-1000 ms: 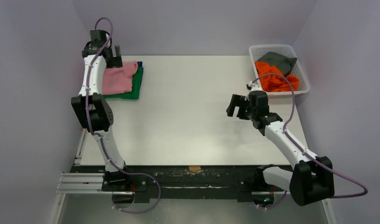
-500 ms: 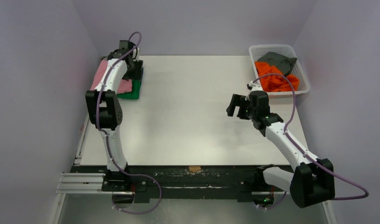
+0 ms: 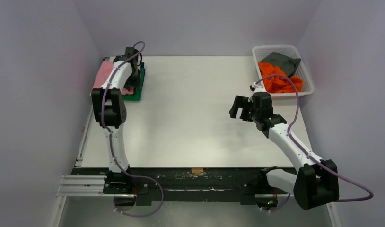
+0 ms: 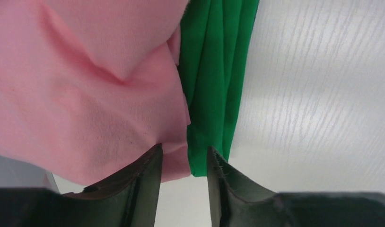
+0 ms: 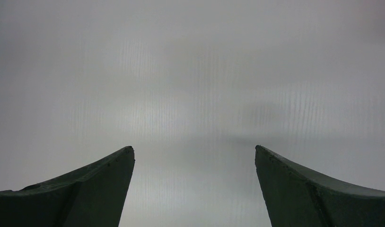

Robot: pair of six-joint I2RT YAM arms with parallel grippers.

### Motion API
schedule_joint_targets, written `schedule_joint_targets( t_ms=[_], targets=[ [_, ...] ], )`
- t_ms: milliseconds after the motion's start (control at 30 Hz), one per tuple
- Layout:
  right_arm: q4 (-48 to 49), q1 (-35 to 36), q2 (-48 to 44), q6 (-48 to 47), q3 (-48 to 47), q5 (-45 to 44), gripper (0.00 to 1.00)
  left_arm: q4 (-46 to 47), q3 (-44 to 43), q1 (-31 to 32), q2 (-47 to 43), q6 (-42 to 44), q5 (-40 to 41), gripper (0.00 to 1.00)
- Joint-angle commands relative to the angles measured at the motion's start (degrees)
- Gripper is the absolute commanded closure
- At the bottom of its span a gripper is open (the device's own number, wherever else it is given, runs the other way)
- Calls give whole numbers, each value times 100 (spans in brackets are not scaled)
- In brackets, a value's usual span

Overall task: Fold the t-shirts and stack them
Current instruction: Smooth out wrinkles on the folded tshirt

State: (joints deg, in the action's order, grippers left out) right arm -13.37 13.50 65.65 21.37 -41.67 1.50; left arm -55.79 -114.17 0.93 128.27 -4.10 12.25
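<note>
A light pink t-shirt (image 3: 100,75) lies folded on a green t-shirt (image 3: 137,90) at the table's far left. The left arm reaches over this stack, and my left gripper (image 3: 133,78) sits at the stack's right side. In the left wrist view the pink shirt (image 4: 86,94) and the green shirt (image 4: 214,85) meet just beyond my left gripper (image 4: 184,147). Its jaws are narrowed with a gap, the edges of the pink and green shirts showing between them and nothing pinched. My right gripper (image 3: 236,106) hovers open over bare table at mid-right, and in its wrist view the right gripper (image 5: 194,147) holds nothing.
A white mesh basket (image 3: 280,49) stands at the far right corner with an orange t-shirt (image 3: 275,82) and a grey t-shirt (image 3: 283,60) inside. The side walls stand close to the table edges. The stack overhangs the table's left edge slightly.
The left arm has swung from the stack's far left across to its right side and lowered. Its jaws have narrowed from wide open. The right arm has not moved.
</note>
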Motion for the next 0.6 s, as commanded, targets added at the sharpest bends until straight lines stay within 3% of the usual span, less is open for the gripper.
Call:
schedule_joint_targets(
  t_ms=[0,67,133,267,567],
  targets=[
    [30,10,5,-27,-173,61,3,161,-251,-25,61,-105,341,69],
    [47,13,30,-35,-173,36,3,61,-331,-63,136,-135,352,79],
    [17,12,72,-39,-200,36,3,19,-368,-89,156,-144,545,100],
    [-22,7,65,-54,-189,22,3,24,-254,-93,-19,-127,386,100],
    [-59,13,-104,-62,-149,-44,3,624,531,-93,-1356,-399,-727,100]
  ],
)
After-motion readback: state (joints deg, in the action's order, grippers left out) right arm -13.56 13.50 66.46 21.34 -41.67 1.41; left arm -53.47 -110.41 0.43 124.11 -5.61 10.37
